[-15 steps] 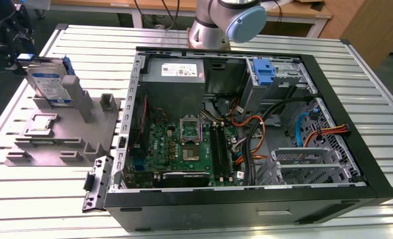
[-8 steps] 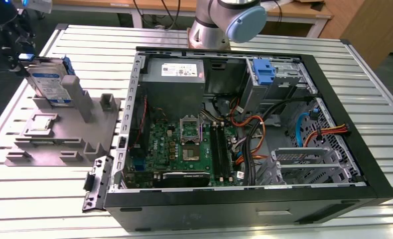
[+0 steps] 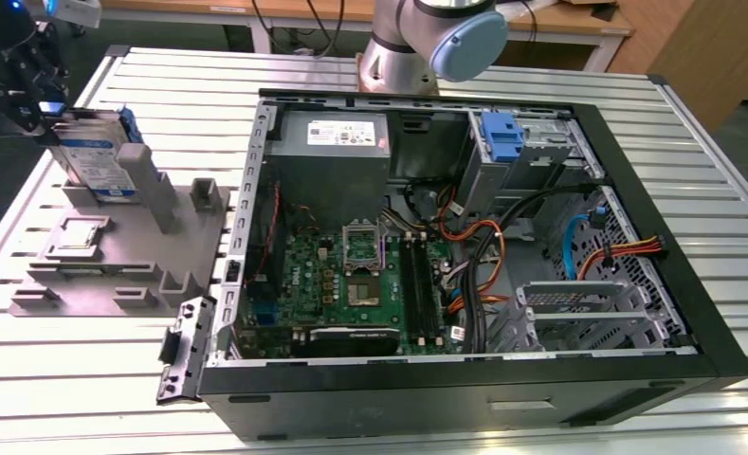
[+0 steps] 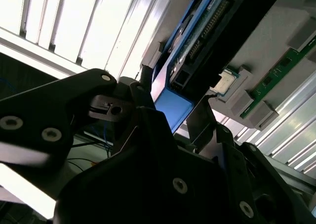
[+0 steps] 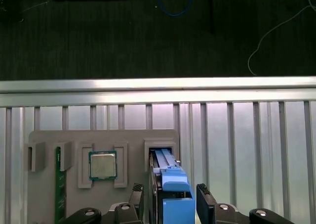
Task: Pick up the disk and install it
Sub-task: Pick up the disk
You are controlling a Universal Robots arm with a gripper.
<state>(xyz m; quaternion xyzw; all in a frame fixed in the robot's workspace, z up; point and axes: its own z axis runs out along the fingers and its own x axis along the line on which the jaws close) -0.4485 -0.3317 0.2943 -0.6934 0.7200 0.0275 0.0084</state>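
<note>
disk stands on edge in the grey fixture at 10 o'clock of the case, tool straddling its blue carrier, can't tell if clamped; I'd grip square on the flats and lift straight up, no twist.

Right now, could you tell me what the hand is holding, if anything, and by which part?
Cannot be told: the hand sits around the top end of the blue carrier of the disk, but a firm hold isn't visible.

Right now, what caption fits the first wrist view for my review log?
Gripper straddling the blue-framed disk standing on edge in a grey fixture slot, beside a processor chip and memory stick.
</note>
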